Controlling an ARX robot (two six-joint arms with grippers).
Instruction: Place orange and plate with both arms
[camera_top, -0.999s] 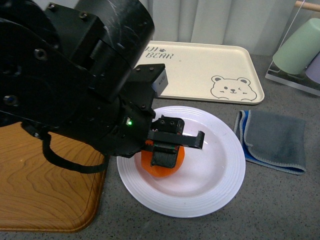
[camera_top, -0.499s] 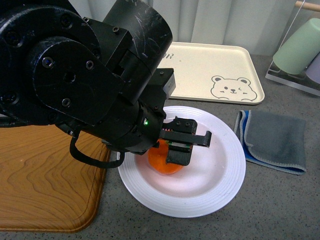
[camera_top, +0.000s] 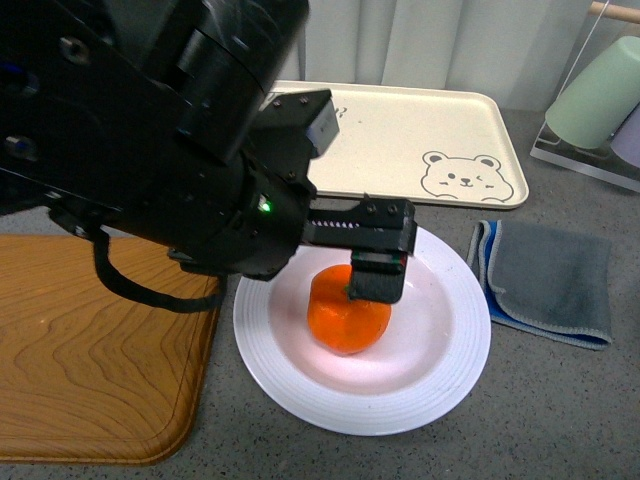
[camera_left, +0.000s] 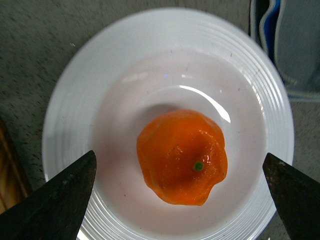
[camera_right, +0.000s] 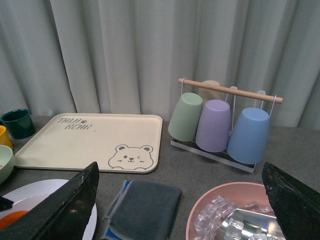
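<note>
The orange (camera_top: 347, 312) sits in the middle of the white ridged plate (camera_top: 440, 360) on the grey table. My left gripper (camera_top: 375, 262) hangs open just above the orange, its fingers apart and touching nothing. In the left wrist view the orange (camera_left: 182, 156) lies free on the plate (camera_left: 75, 105) with its green stem dot up, between my spread fingertips (camera_left: 70, 195). My right gripper (camera_right: 180, 205) is open and empty, held above the table to the right; the plate's edge (camera_right: 30, 192) and a bit of the orange (camera_right: 12, 218) show in its view.
A wooden board (camera_top: 90, 370) lies left of the plate. A cream bear tray (camera_top: 420, 140) lies behind it and a grey cloth (camera_top: 545, 280) to its right. A rack of cups (camera_right: 220, 122) and a pink bowl of ice (camera_right: 230, 212) stand further right.
My left gripper has opened off the orange and risen above it. The orange now sits free on the plate, a little further right.
</note>
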